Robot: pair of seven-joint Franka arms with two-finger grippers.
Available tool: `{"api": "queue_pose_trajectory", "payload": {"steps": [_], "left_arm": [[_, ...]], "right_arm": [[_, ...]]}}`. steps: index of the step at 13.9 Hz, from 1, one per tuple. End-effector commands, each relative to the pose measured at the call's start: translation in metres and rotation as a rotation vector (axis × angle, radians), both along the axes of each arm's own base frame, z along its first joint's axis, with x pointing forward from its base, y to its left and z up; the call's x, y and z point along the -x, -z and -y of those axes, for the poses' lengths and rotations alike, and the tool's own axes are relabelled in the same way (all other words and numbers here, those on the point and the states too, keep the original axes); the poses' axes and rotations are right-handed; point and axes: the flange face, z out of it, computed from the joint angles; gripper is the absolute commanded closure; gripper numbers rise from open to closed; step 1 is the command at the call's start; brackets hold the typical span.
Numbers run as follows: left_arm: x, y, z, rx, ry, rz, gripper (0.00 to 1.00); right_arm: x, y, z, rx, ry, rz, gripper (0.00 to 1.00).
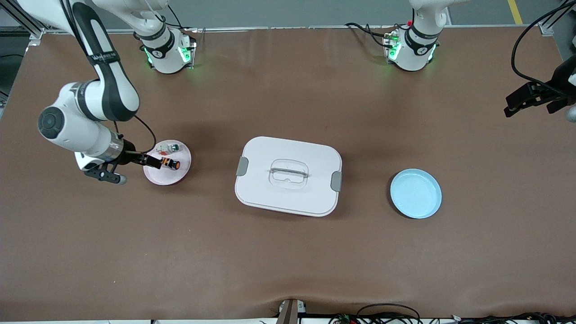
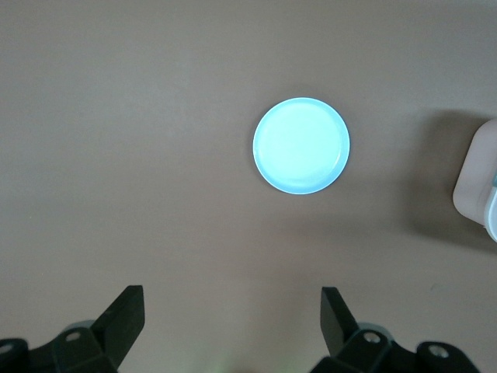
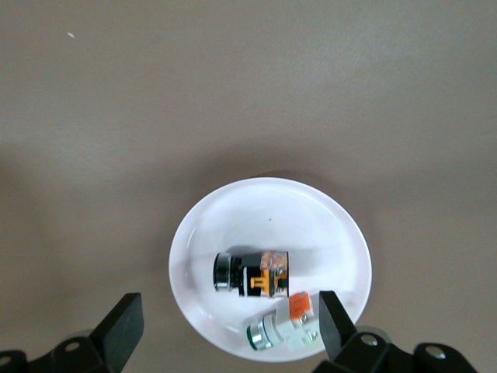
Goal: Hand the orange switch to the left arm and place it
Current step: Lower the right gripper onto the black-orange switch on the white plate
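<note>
Light falls even and soft from overhead across the brown bench (image 1: 288, 252), nothing harsh. The white box (image 1: 288, 175) throws a faint, blurry shadow toward the arm bases, and the blue plate (image 1: 416, 193) carries a thin dark rim of shadow. Green lamps glow at both arm bases, tinting the bench beside them. In the left wrist view the blue plate (image 2: 301, 145) blows out almost white, detail gone. In the right wrist view the pale plate (image 3: 269, 268) glares too, though the small parts on it stay sharp. Both wrist views show the claw fingers as dark, slightly soft shapes at the frame edge.
</note>
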Motion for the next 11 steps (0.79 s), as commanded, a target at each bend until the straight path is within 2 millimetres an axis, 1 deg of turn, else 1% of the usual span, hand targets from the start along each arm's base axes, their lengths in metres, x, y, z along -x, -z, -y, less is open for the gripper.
{"api": "queue_pose_trajectory", "payload": {"steps": [1,3,5,7,9,11], "left_arm": [[0.003,0.003,0.001,0.005,0.017,-0.014,0.00],[0.003,0.005,0.001,0.005,0.017,-0.018,0.00],[0.003,0.005,0.002,0.005,0.018,-0.017,0.00],[0.004,0.007,0.003,0.004,0.020,-0.021,0.00],[0.004,0.007,0.003,0.004,0.021,-0.023,0.00],[0.004,0.007,0.004,0.004,0.021,-0.023,0.00]], "right_arm": [[-0.001,0.034,0.002,-0.005,0.028,-0.020,0.00],[0.001,0.052,0.001,-0.002,0.028,-0.025,0.00],[0.002,0.066,0.001,0.000,0.030,-0.036,0.00],[0.004,0.074,0.001,0.001,0.031,-0.037,0.00],[0.007,0.078,-0.004,0.002,0.026,-0.034,0.00],[0.013,0.084,-0.006,0.006,0.024,-0.033,0.00]]}}
